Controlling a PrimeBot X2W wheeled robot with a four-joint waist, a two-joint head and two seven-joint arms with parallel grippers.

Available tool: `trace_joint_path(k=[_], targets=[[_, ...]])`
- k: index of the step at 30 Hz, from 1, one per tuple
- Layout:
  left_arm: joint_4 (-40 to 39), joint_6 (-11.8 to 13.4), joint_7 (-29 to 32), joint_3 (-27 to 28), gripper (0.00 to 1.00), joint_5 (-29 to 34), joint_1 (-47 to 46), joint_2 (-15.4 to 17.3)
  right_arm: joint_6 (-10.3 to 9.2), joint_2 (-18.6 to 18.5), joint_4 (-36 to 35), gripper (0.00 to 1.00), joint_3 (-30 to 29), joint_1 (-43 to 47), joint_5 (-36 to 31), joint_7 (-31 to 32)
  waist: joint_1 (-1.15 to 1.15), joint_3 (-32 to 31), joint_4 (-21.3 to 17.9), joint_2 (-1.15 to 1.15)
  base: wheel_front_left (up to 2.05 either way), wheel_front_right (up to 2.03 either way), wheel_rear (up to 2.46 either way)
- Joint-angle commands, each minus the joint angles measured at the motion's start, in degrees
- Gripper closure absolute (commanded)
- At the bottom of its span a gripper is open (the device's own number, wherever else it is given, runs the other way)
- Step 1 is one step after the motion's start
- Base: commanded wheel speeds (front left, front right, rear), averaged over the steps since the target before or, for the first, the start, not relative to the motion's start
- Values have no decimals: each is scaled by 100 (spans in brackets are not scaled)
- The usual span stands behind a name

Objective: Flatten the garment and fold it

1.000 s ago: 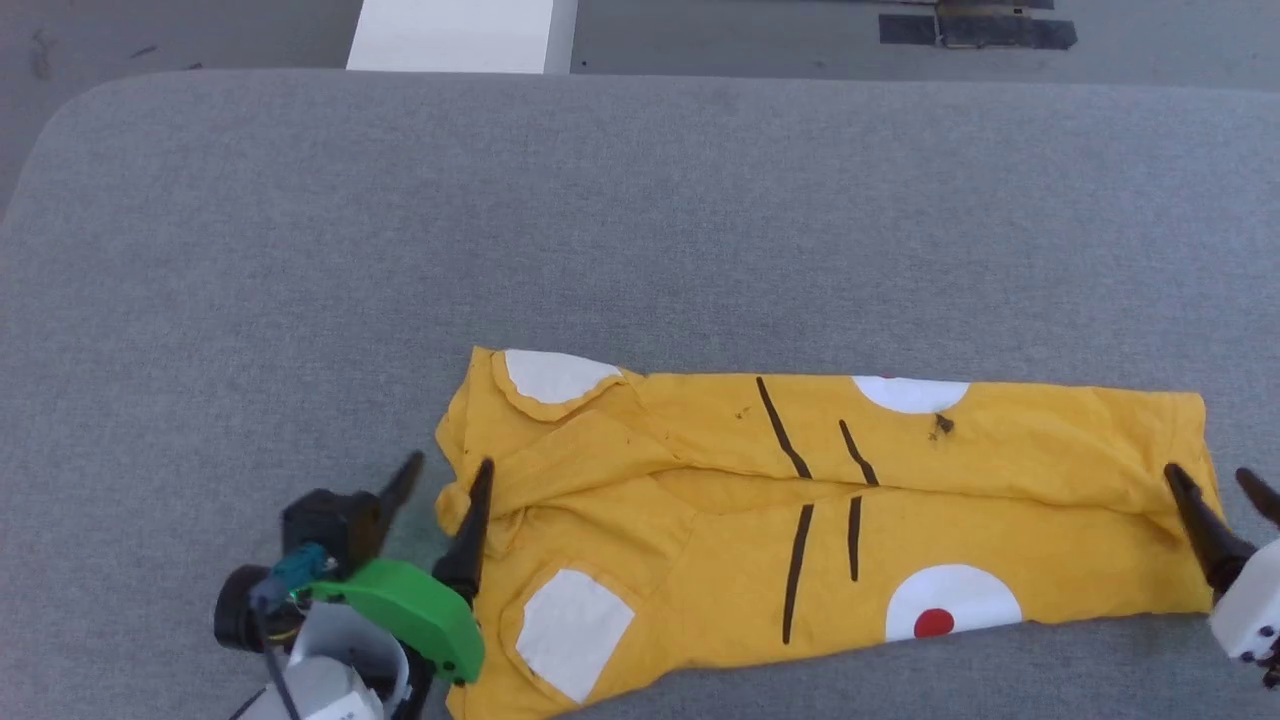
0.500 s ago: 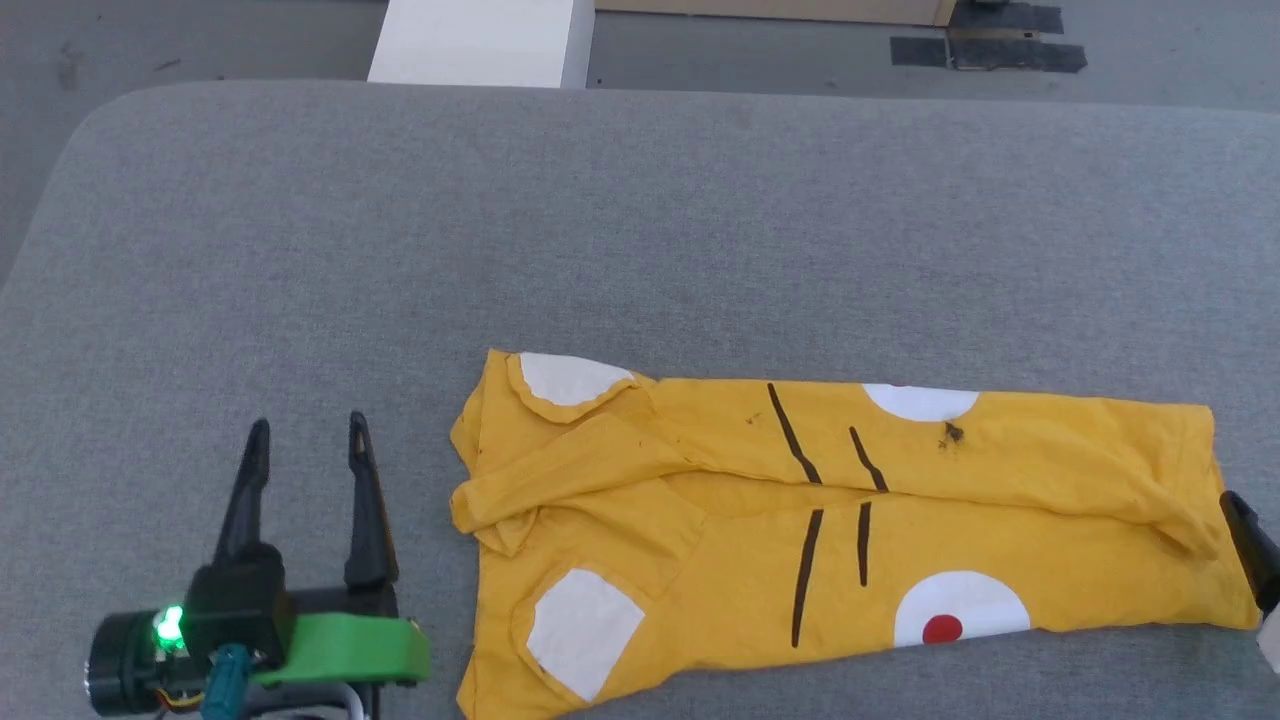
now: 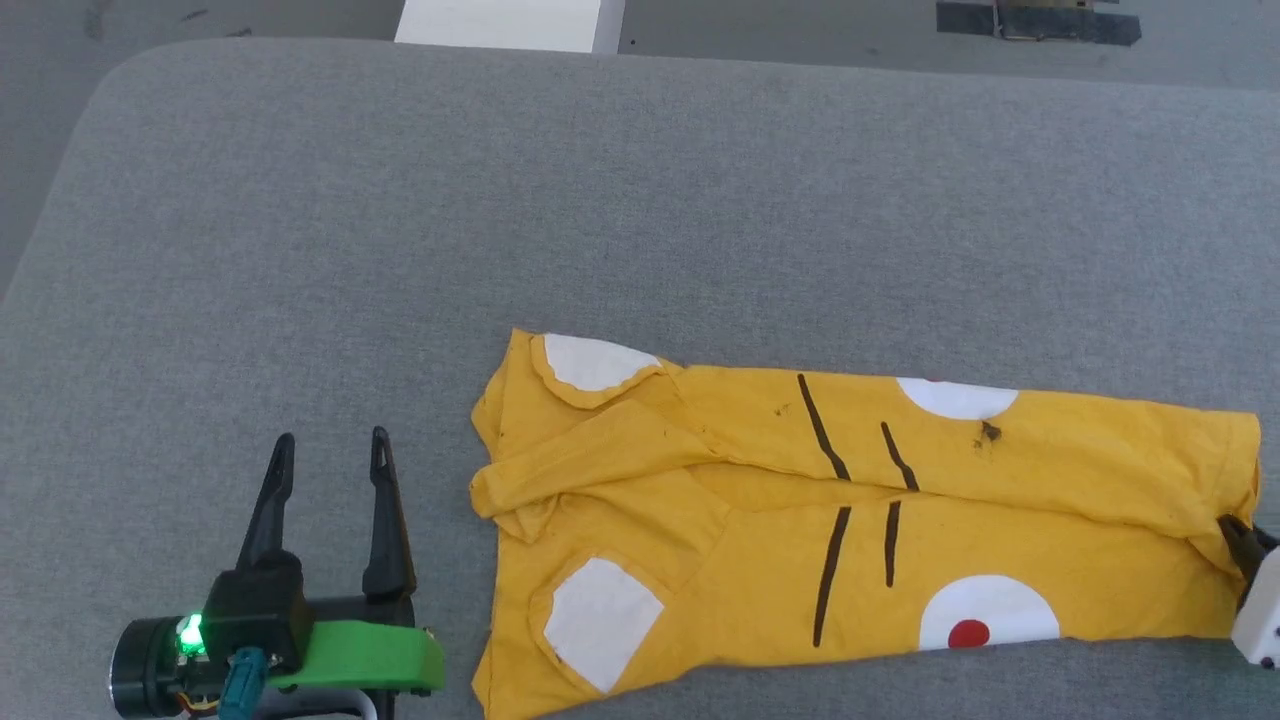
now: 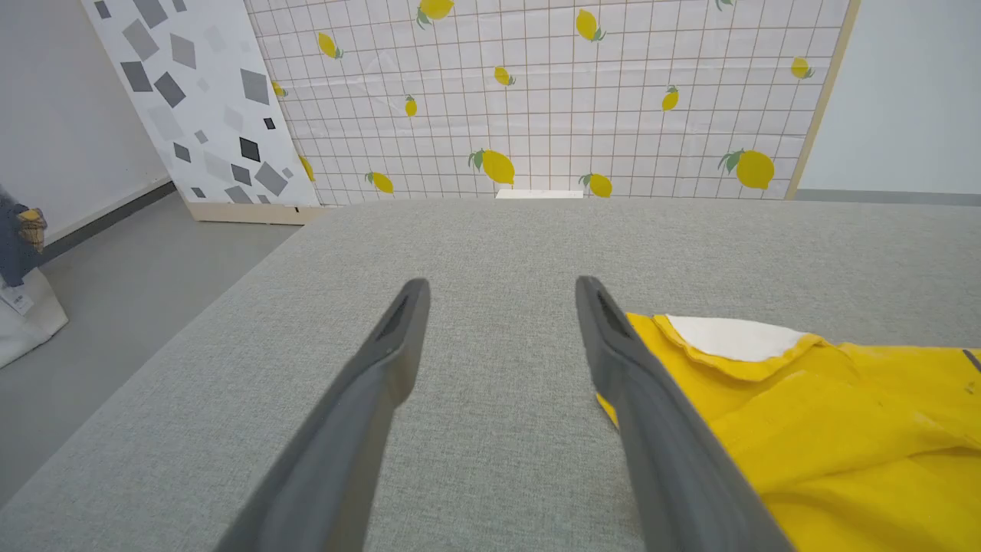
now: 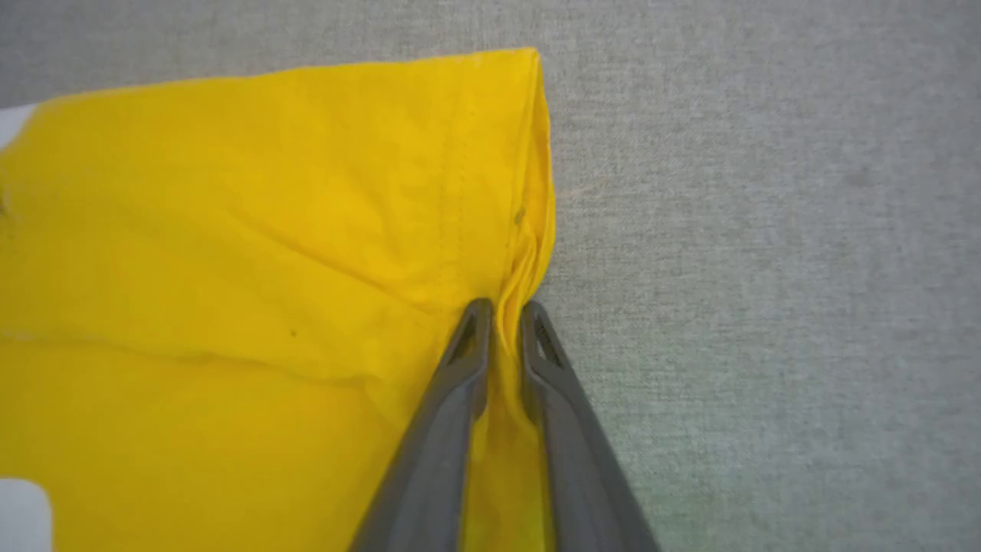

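The garment (image 3: pixel 860 540) lies across the lower right of the head view as a long yellow band on the grey desk (image 3: pixel 640 200). It is doubled along its length, with a raised crease through the middle. Its white square patch sits at the lower left and its red-dotted oval at the lower right, with the dark stripes between them.

The right claw (image 5: pixel 502 307) is pinched nearly closed on a bunched fold at the garment's right-hand edge. Yellow cloth is squeezed between its two fingers.

The left claw (image 3: pixel 331 438) sits at the lower left of the head view, spread wide and holding nothing. A strip of bare desk lies between it and the garment's left edge.

Beyond the desk's far rim, a white block (image 3: pixel 510 20) and dark tape strips (image 3: pixel 1040 20) lie on the floor (image 3: pixel 800 30). In the left wrist view, a lemon-print panel (image 4: pixel 552 92) and a panel with grey shapes (image 4: pixel 199 100) stand behind the desk.
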Motion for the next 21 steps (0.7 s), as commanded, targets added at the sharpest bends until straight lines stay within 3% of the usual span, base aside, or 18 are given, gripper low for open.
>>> trace_joint_path(k=[1, 5, 14, 21], targets=[[35, -60, -26, 44, 0, 35, -36, -17, -9, 96, 137, 100, 33, 0, 37, 38, 0, -96, -11, 0, 0, 0, 0], [78, -124, -27, 72, 0, 14, 0, -32, -9, 54, 164, 100, -259, -51, -41, -68, 0, -240, -52, 0, 0, 0, 0], [212, -263, -27, 21, 0, -47, 66, -101, -9, -404, -28, 100, -1091, 31, -416, 20, 0, -391, -163, 0, 0, 0, 0], [375, -399, -27, -7, 0, -102, -3, -267, -9, -143, -1208, 100, -311, 218, 153, 754, 0, -464, -190, 0, 0, 0, 0]])
